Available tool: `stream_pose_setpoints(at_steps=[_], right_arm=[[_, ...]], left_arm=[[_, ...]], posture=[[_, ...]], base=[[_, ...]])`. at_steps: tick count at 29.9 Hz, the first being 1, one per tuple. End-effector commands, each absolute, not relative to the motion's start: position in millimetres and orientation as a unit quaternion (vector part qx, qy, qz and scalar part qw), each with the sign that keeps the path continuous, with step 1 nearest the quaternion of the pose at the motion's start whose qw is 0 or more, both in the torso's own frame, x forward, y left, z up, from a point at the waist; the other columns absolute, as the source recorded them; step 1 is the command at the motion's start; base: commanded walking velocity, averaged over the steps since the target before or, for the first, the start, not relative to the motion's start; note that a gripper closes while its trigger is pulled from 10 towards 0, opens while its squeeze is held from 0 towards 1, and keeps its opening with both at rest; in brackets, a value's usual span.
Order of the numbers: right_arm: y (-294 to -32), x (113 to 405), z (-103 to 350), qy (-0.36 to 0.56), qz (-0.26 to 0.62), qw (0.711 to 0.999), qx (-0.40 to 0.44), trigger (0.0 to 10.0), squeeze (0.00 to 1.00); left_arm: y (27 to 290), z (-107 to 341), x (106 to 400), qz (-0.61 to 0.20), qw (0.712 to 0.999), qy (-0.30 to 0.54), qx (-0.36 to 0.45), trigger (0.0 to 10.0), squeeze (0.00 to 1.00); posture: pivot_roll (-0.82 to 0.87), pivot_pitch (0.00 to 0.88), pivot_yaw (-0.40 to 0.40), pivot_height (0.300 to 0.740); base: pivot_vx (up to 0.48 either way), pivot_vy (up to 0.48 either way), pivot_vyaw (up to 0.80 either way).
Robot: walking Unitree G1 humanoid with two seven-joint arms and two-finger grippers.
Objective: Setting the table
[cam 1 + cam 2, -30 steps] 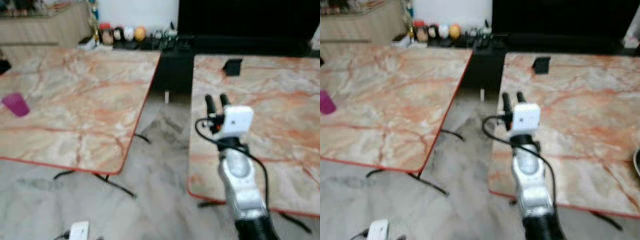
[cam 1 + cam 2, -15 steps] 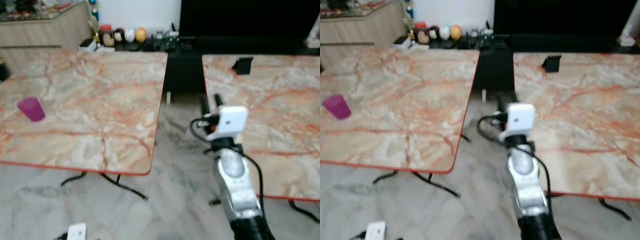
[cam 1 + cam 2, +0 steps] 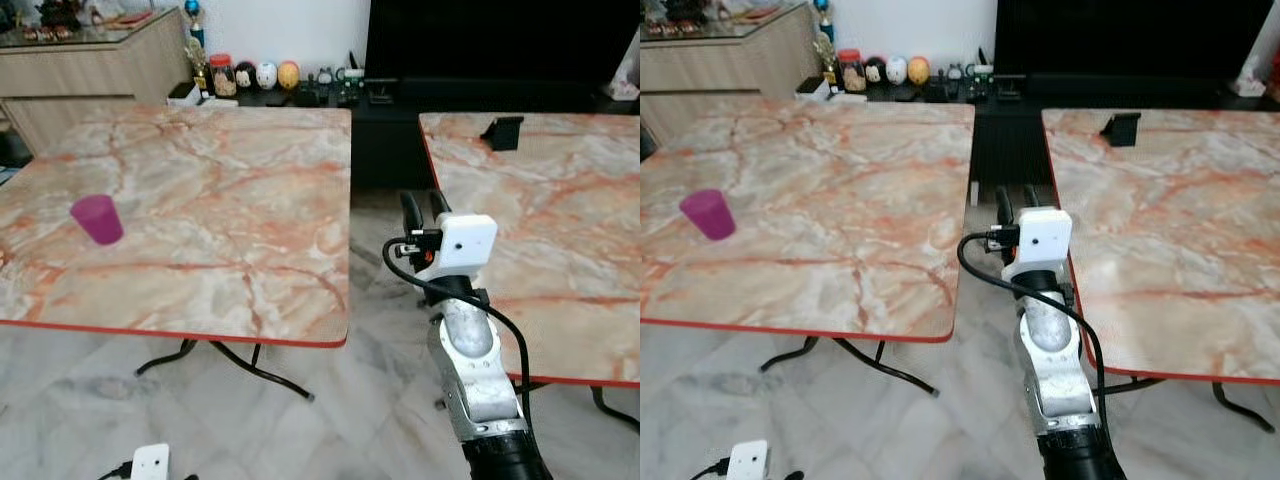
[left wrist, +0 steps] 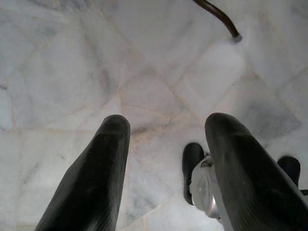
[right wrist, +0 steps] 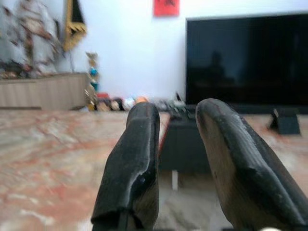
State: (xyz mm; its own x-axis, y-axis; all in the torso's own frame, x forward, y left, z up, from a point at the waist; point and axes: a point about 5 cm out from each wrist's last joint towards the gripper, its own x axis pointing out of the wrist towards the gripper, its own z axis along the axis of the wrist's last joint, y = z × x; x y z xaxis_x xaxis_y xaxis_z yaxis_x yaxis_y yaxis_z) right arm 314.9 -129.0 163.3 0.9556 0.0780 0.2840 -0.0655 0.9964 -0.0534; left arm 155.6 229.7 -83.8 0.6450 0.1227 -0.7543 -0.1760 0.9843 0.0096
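Floor tiles (image 4: 144, 72) beneath left claw (image 4: 166, 144); purple cup (image 3: 98, 219) on table (image 3: 220, 210).

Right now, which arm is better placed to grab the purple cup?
Left, probably. The purple cup sits far left on the left table. Right gripper, open, is raised over the table gap; left gripper hangs low, open.

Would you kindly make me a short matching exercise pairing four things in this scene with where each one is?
Things:
1. purple cup
2. black stand
3. right hand
4. left hand

Places:
A. raised over the gap between the two tables
B. on the right table, near its far edge
C. hanging low, pointed at the floor
D. on the left table, toward its left side

Pairs: 1-D, 2-B, 3-A, 4-C
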Motion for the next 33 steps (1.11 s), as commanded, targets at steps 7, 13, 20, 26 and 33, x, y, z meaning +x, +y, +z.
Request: stream_pose_setpoints(at_steps=[7,13,20,26,33], right_arm=[[-151,317,113,-0.035,0.015,0.999,-0.036,10.0,0.0],[-157,314,75,0.043,0.037,0.998,-0.03,10.0,0.0],[-165,300,29,0.14,0.042,0.988,-0.044,10.0,0.0],[-164,289,10,0.172,0.059,0.983,-0.028,10.0,0.0],[-163,294,18,0.141,0.059,0.988,-0.018,10.0,0.0]], left_arm=[[228,-86,152,0.084,0.903,0.421,-0.032,10.0,0.0],[228,-86,152,0.085,0.903,0.42,-0.032,10.0,0.0],[228,-86,152,0.086,0.903,0.421,-0.032,10.0,0.0],[228,-86,152,0.086,0.903,0.42,-0.032,10.0,0.0],[228,-86,152,0.087,0.903,0.42,-0.032,10.0,0.0]], posture=[[-0.1,0.0,0.06,0.74],[-0.09,0.0,0.061,0.74],[-0.09,0.0,0.061,0.74],[-0.09,0.0,0.062,0.74],[-0.09,0.0,0.062,0.74]], base=[[0.0,0.0,0.0],[0.0,0.0,0.0],[0.0,0.0,0.0],[0.0,0.0,0.0],[0.0,0.0,0.0]])
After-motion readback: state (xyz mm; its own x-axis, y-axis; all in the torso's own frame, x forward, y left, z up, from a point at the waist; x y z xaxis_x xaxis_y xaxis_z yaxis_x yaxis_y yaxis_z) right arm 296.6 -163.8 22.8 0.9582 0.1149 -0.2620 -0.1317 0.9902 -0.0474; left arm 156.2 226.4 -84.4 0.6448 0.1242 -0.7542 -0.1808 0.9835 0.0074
